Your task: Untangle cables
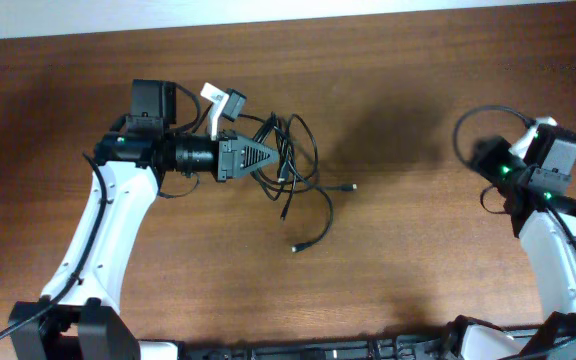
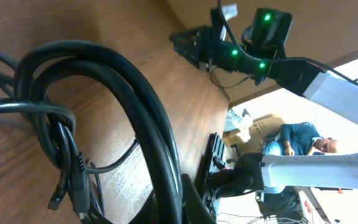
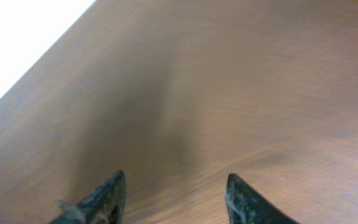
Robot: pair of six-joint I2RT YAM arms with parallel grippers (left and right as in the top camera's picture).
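The cables (image 1: 293, 165) are thin black cords in a tangle at the middle left of the table. Loose plug ends trail out to the right (image 1: 351, 187) and toward the front (image 1: 295, 248). My left gripper (image 1: 268, 158) points right into the tangle's left side and is shut on a bundle of cable loops. In the left wrist view the loops (image 2: 135, 106) arch up off the wood and run down between the jaws (image 2: 184, 200). My right gripper (image 1: 478, 153) is open and empty at the far right, well away from the cables; its view shows two spread fingertips (image 3: 176, 176) over bare wood.
A white tag and a small block (image 1: 223, 103) sit on the left wrist just behind the tangle. The right arm's own thicker black wire (image 1: 488, 115) loops above its wrist. The far table edge (image 1: 368, 12) runs along the top.
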